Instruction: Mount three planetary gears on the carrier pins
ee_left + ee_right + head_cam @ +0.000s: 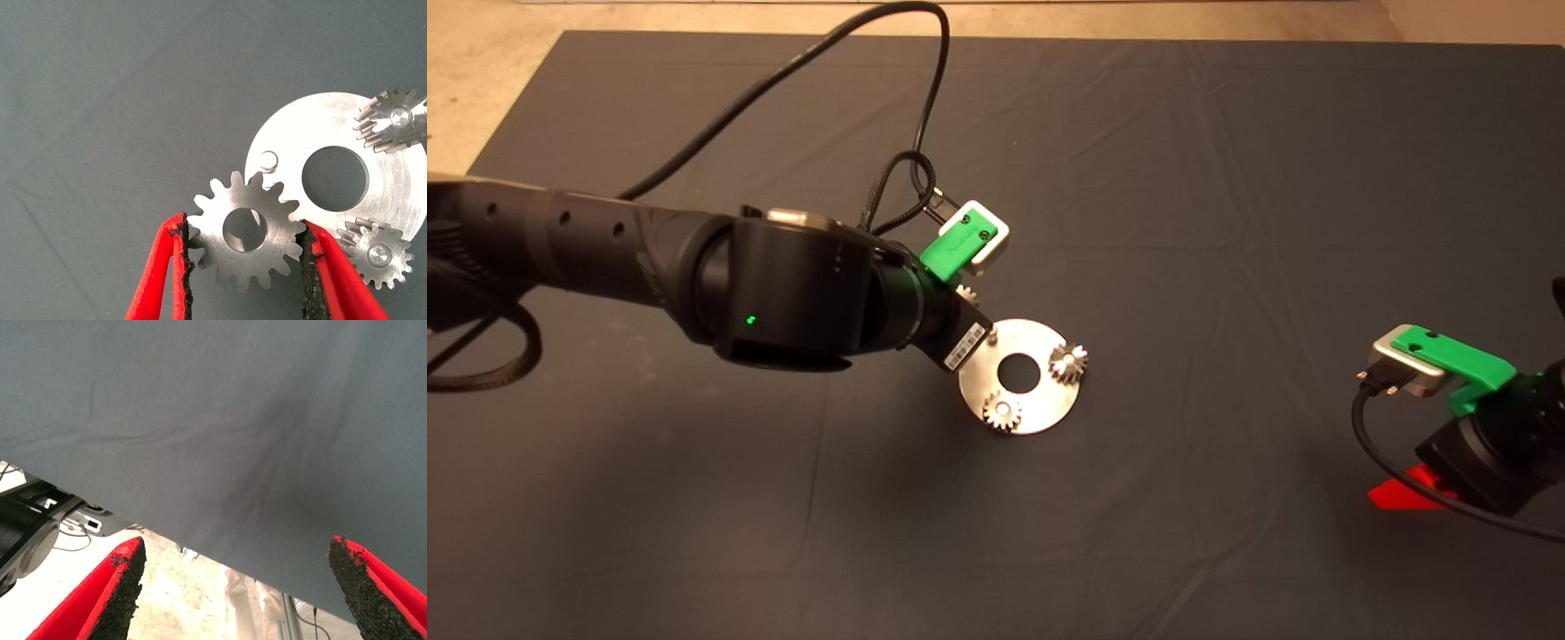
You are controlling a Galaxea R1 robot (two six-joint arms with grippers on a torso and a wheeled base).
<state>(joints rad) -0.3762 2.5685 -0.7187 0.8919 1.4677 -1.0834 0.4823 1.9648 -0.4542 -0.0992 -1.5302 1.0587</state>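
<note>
Left claw point(243, 250) pinches the third gear point(245, 230) flat, bore vertical – just beside the bare pin point(268, 161); right claw point(233, 587) spread over the mat point(233, 420)

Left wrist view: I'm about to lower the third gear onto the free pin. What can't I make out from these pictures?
- Height of the held gear above the bare pin: left wrist view looks straight down.
- Left gripper and its fingers in the head view: the arm hides them.
- Right gripper, parked at the mat's lower right: head view shows only one red tip.

Blk arms point(605, 258), green gripper mounts, red fingers point(160, 280), blk cables.
</note>
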